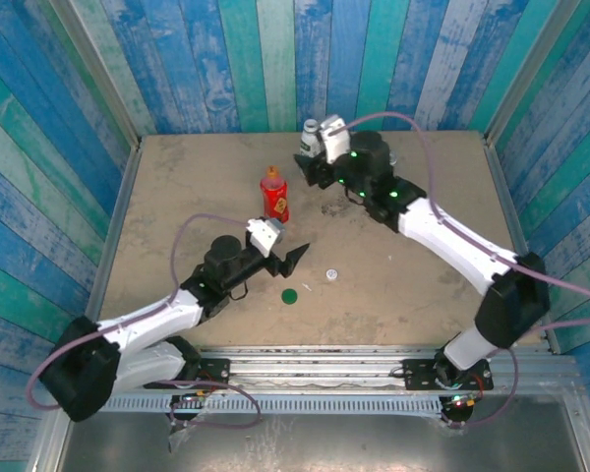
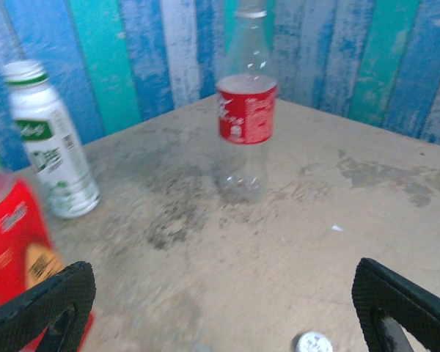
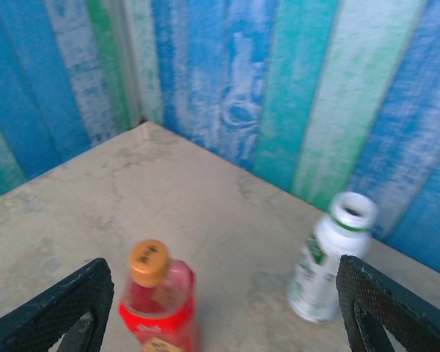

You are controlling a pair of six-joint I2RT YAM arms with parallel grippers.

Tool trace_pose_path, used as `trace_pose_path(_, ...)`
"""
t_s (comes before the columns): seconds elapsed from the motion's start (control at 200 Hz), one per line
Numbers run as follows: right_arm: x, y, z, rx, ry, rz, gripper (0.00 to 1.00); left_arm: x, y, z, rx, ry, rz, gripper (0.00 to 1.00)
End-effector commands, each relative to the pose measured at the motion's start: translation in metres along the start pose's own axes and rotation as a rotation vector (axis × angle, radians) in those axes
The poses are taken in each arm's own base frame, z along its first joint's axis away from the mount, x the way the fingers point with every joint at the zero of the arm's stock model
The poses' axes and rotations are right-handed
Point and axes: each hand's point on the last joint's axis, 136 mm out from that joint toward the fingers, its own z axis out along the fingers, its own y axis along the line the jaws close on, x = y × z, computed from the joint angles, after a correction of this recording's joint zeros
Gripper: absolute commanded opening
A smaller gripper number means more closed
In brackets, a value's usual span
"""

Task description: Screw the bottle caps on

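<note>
Both claws are spread and empty: my left gripper [image 2: 221, 293] hangs well above the white cap [image 2: 312, 342] on the table [image 2: 315, 191], my right gripper [image 3: 224, 286] faces the uncapped white bottle [image 3: 330, 268]; I should centre on the cap, then pinch it level.

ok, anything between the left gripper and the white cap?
Nothing visible. The open left gripper is separated from the white cap only by bare table. The green cap lies to the near side and the red bottle stands farther back, both off that line.
</note>
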Motion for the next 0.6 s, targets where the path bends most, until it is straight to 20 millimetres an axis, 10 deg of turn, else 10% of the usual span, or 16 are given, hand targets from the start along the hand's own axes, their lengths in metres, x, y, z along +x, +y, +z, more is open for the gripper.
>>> trace_pose_path(0.0, 0.013, -0.046, -0.028, 0.142, 0.019, 0.044, 0.82, -0.039, -0.012, 0.024, 0.058, -0.122, 0.041, 0.94)
trace_pose_path(0.591, 0.032, -0.128, -0.186, 0.460, -0.036, 0.070, 0.84, -0.039, -0.023, 0.209, 0.121, -0.142, -0.086, 0.94)
